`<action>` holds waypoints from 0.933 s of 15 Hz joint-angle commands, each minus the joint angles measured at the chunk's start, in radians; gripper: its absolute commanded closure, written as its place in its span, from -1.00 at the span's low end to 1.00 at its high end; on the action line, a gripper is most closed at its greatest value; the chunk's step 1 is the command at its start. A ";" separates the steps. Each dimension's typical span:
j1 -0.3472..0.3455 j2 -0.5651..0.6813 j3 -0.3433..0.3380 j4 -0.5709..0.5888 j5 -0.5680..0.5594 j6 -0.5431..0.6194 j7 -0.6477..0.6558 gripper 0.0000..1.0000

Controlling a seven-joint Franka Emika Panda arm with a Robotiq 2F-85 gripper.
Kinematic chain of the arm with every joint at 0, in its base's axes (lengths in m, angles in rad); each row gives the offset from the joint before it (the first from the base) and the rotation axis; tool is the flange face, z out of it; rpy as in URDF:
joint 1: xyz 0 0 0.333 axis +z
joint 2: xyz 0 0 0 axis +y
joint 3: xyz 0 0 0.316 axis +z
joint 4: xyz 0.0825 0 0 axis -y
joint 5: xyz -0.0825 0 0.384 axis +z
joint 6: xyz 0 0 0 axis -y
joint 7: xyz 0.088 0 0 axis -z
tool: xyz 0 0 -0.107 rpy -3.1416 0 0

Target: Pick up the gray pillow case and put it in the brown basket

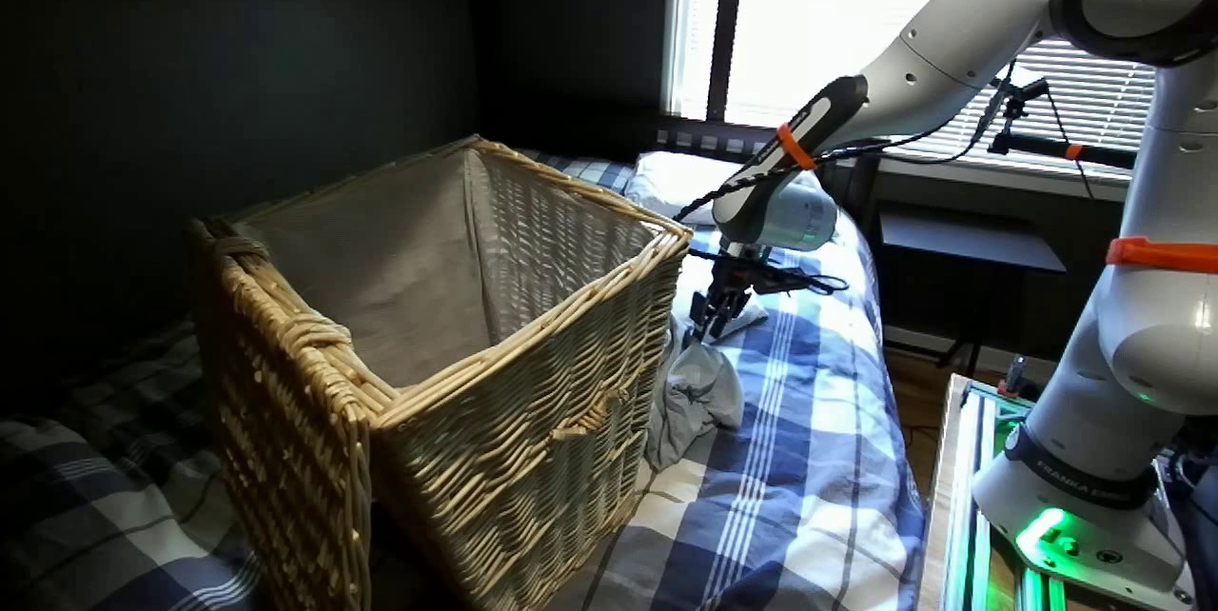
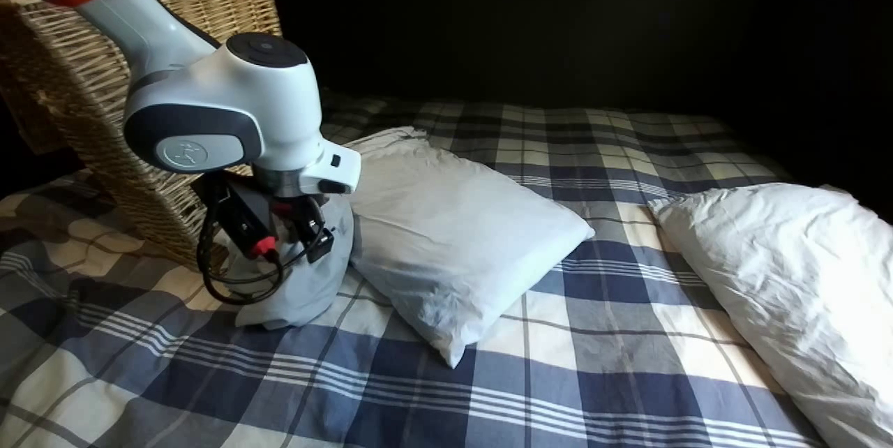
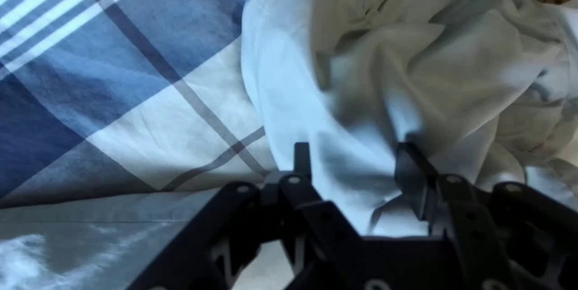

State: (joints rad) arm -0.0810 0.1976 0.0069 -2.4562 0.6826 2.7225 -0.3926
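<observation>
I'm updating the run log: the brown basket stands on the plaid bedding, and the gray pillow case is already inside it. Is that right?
Not quite: the gray pillow case is not inside the brown basket but bunched up beside it on the plaid bedding, as both exterior views show. The brown basket does stand on the plaid bedding.
</observation>
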 commanded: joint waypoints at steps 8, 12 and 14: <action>-0.014 0.088 0.009 0.057 0.076 0.051 -0.071 -0.50; -0.009 0.113 0.008 0.054 0.065 0.045 -0.062 0.02; -0.005 0.105 0.007 0.049 0.059 0.040 -0.053 0.29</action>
State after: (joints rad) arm -0.0904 0.2949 0.0074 -2.4101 0.7348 2.7478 -0.4440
